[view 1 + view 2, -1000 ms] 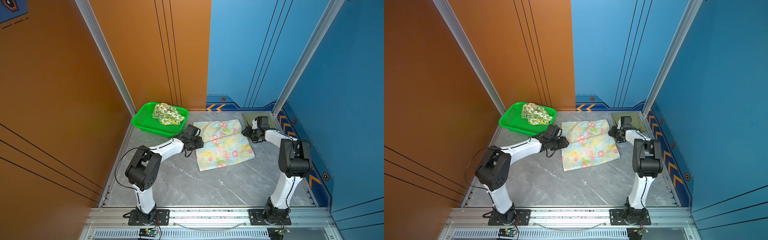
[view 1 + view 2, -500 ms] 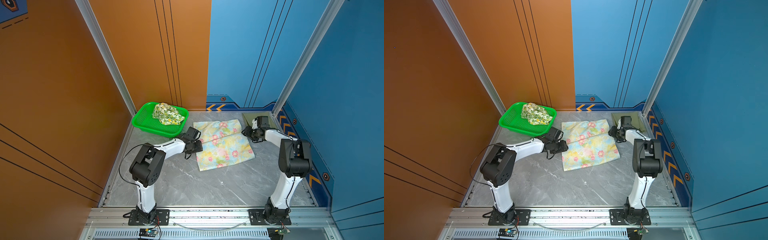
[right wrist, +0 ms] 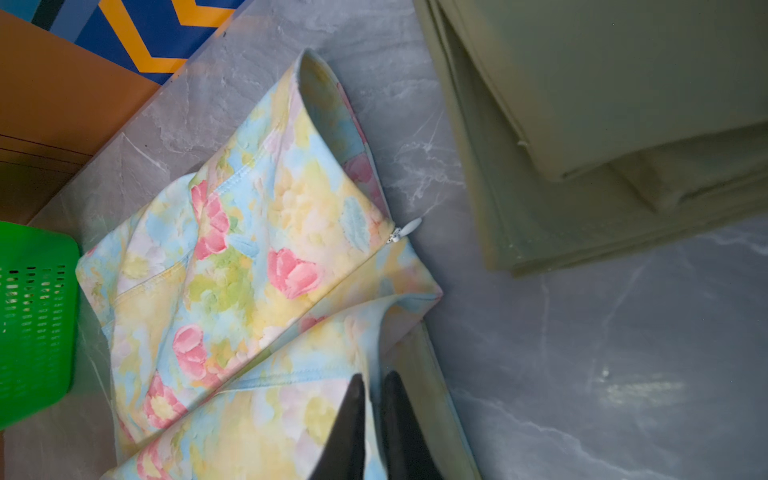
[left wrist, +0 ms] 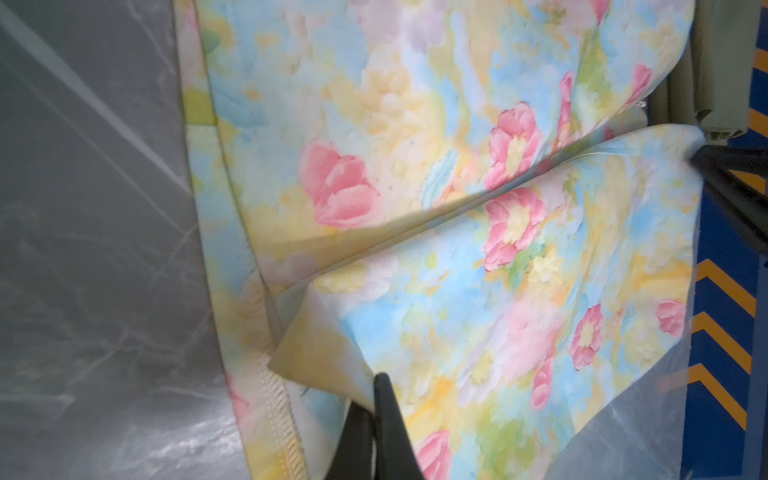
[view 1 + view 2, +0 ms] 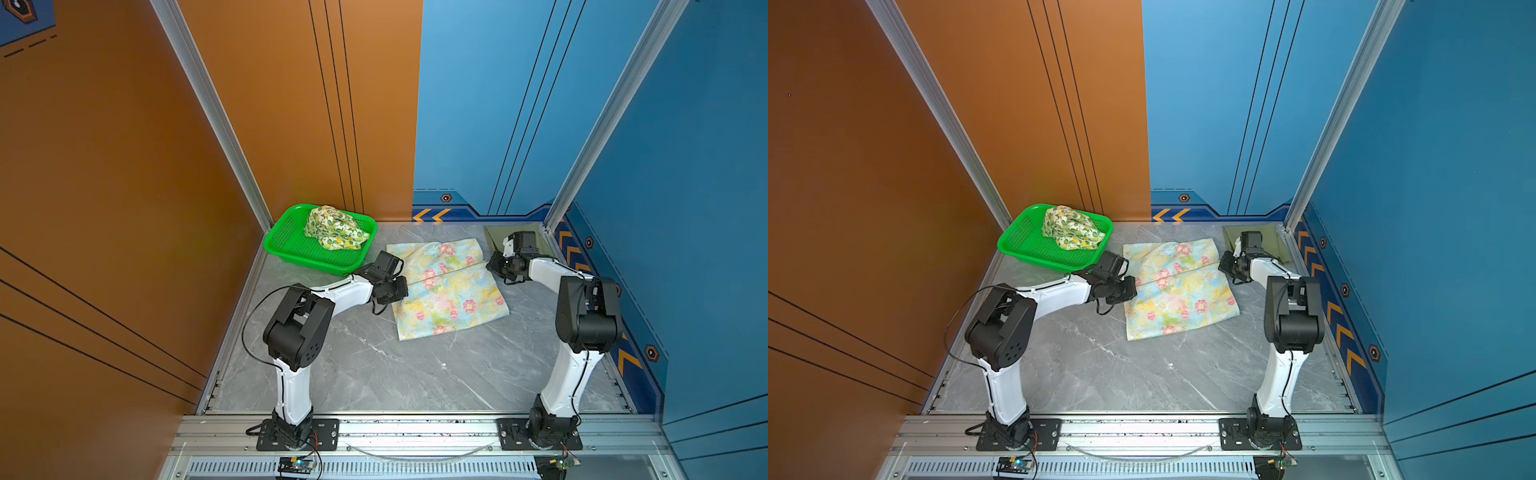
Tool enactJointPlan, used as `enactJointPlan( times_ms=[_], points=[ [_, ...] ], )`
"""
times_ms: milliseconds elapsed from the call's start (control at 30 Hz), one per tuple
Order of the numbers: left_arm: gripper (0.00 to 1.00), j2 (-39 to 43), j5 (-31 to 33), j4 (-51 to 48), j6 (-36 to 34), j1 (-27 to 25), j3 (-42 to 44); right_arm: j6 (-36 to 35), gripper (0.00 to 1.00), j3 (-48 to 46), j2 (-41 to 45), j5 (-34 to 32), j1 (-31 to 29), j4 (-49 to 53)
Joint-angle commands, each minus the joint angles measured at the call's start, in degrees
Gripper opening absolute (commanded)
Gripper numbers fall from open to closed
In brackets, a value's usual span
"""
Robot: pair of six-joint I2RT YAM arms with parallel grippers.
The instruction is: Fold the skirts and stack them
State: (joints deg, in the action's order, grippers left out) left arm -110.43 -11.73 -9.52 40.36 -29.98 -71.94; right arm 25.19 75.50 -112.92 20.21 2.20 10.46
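Floral skirt [image 5: 446, 286] lies spread on the grey marble table [image 5: 415, 374], mid-back, btwn the green basket [image 5: 291, 245] and the olive skirt [image 5: 494, 237]. A crease runs across it from the left gripper [image 4: 374, 415] to the right gripper [image 3: 372, 411]. Left gripper sits low at the skirt's left edge. Its jaws are pinched together w/ a turned-up flap of the floral cloth caught btwn the black fingers [image 4: 390, 419], hem stitching just beside them. Right gripper is at the opposite edge, jaws likewise closed tight on a raised fold of the same skirt. A white zip pull [image 3: 405, 230] pokes out at that edge. Olive skirt is folded in layers in the back right corner, near the floral one but apart, w/ a strip of table btwn them in the right wrist view. Lemon skirt [image 5: 334, 228] is bunched up inside the basket at back left, not flat. Basket's near corner is just beside the left arm's wrist in both top views.
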Motion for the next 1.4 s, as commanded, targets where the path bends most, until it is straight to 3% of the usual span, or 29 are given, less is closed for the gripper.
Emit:
enactJointPlan(
  times_ms=[0,200,467,600,700,733,800,833,867,933,1033,1200,1367],
  points=[
    [0.0,0.76,-1.5,0.91,0.07,0.75,-2.11,0.02,0.02,1.47,0.46,2.39,-0.44,0.36],
    [0.0,4.75,-1.13,0.08,0.12,0.59,-2.27,0.55,0.0,0.27,4.84,3.22,-0.66,0.52],
    [0.0,16.3,2.46,-0.76,-0.37,-1.61,3.46,2.08,0.0,-6.91,19.55,2.28,-1.61,3.32],
    [0.0,24.33,8.0,-3.42,-0.18,-6.24,10.41,4.15,0.0,-15.88,30.47,-0.95,-2.35,7.7],
    [0.0,31.36,14.64,-3.17,2.44,-12.81,20.28,6.73,0.0,-26.31,42.52,-6.65,-2.44,12.81],
    [0.01,33.84,16.89,-2.16,4.32,-15.66,24.36,7.03,0.07,-30.08,47.31,-8.5,-2.54,14.78],
    [0.14,38.13,20.66,1.89,8.72,-21.19,32.28,8.05,0.43,-35.99,56.58,-12.68,-2.97,19.48],
    [0.29,40.11,22.26,3.63,11.16,-23.99,36.11,8.49,0.62,-38.74,61.39,-13.65,-3.16,21.26],
    [0.49,41.63,23.97,4.38,13.45,-26.6,39.15,9.3,0.74,-40.73,65.71,-15.06,-3.16,23.39],
    [0.63,43.77,26.94,4.14,16.3,-30.6,42.9,10.54,0.77,-43.13,72.14,-15.77,-3.25,25.58],
    [0.73,46.25,29.64,2.23,18.93,-32.96,45.55,10.47,0.77,-43.4,73.42,-16.35,-3.43,26.72],
    [0.76,47.13,31.0,-3.45,17.99,-31.29,43.21,8.67,0.76,-40.39,63.39,-14.04,-3.56,26.72],
    [0.77,43.88,26.96,-4.11,14.2,-26.03,38.89,6.88,0.77,-38.09,58.21,-14.59,-3.95,25.14]
  ],
)
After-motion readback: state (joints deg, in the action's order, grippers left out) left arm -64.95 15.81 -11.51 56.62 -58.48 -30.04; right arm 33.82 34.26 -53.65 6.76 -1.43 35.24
